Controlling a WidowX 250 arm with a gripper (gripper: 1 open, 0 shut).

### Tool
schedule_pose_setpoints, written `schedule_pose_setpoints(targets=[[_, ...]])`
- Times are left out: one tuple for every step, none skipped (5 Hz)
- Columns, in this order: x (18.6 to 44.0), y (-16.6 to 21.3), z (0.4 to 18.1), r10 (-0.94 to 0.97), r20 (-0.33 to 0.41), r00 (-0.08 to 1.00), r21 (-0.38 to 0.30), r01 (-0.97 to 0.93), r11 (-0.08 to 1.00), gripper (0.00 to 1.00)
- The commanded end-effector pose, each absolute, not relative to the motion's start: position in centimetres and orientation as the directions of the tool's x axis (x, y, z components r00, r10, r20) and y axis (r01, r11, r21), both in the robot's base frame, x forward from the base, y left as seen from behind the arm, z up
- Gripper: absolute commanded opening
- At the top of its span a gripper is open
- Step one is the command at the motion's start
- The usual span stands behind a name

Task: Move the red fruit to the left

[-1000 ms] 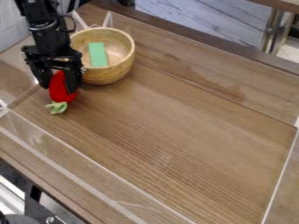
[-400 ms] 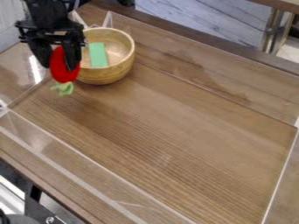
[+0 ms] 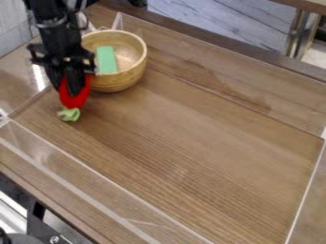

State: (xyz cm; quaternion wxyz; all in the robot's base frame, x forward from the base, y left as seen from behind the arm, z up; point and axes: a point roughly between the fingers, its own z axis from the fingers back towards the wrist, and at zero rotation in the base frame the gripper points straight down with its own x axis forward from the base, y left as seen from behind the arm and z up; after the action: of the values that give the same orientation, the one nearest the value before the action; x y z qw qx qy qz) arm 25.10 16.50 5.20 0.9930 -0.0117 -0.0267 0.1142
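The red fruit is a small glossy red piece with a light green leafy end pointing down at the wooden table. It hangs just left of and in front of the wooden bowl. My gripper comes down from above, and its dark fingers are closed narrowly on the fruit's upper end. The leafy tip is at or just above the table surface; I cannot tell whether it touches.
A flat green block lies inside the bowl. Low clear walls border the table along its left and front edges. A table leg stands at the far right behind the table.
The gripper first rose with the fruit towards the back, then came down and slightly right. Its fingers now stand narrower, and the fruit hangs lower beneath them.
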Motion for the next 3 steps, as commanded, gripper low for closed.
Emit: schedule_pose_setpoints(targets=[[25.4, 17.6, 6.4, 0.268, 0.082, 0.960, -0.015, -0.267, 0.963, 1.00], [25.8, 17.2, 6.9, 0.272, 0.071, 0.960, -0.018, -0.272, 0.962, 1.00], [26.5, 16.2, 8.0, 0.272, 0.079, 0.959, -0.029, -0.271, 0.962, 1.00]])
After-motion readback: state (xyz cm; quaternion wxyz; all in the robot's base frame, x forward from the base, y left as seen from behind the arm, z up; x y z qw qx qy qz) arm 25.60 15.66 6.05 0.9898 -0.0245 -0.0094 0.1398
